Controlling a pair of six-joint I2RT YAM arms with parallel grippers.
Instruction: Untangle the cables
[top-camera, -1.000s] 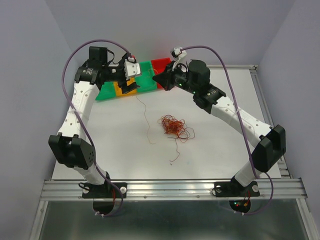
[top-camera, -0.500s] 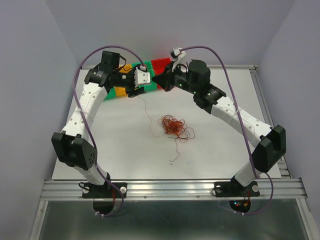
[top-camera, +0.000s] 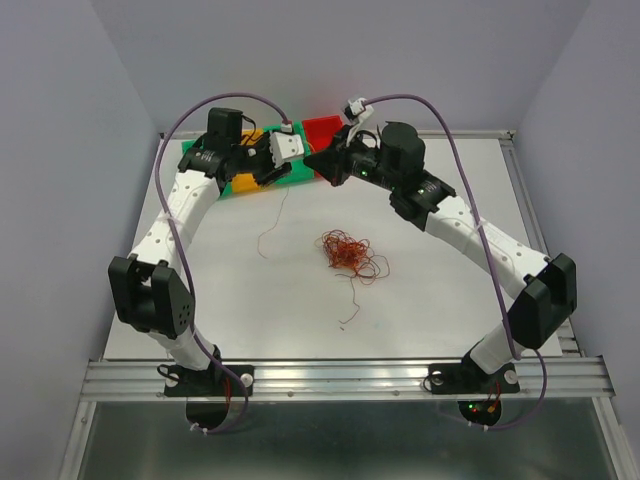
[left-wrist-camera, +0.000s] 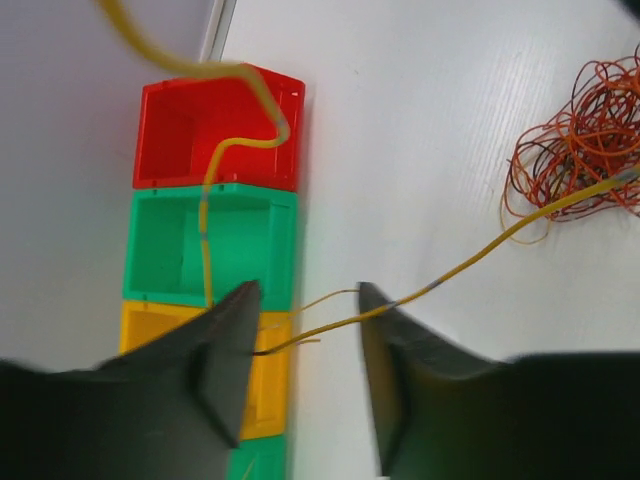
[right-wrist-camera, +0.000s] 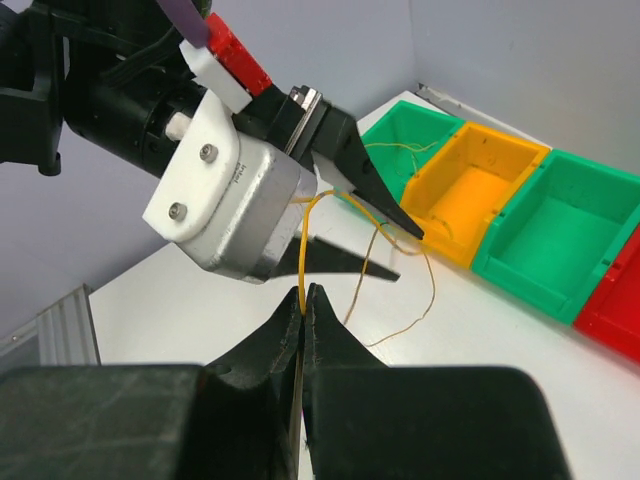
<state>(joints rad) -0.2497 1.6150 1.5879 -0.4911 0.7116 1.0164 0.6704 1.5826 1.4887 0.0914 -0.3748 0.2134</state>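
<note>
Tangle of cables (top-camera: 345, 252) sits mid-bench (top-camera: 250, 300) with open surface all round. Bins (left-wrist-camera: 165, 245) line the far edge. Right tool (right-wrist-camera: 303, 295) is pinched closed on a yellow strand (right-wrist-camera: 302, 245). Left tool (left-wrist-camera: 305, 300) has jaws apart, the strand running between them ungripped. Since a second ago the left tool swung right, nearly meeting the right one, and the loose strand (top-camera: 275, 222) shifted left.

Nothing here can be read. No words, numbers or signs show on the cables (top-camera: 345, 252) or the coloured bins (left-wrist-camera: 215, 193). In the top view, at about ten o'clock, a few tiny pale marks sit on the black part of the left arm (top-camera: 180, 205). They are too small to make out.
</note>
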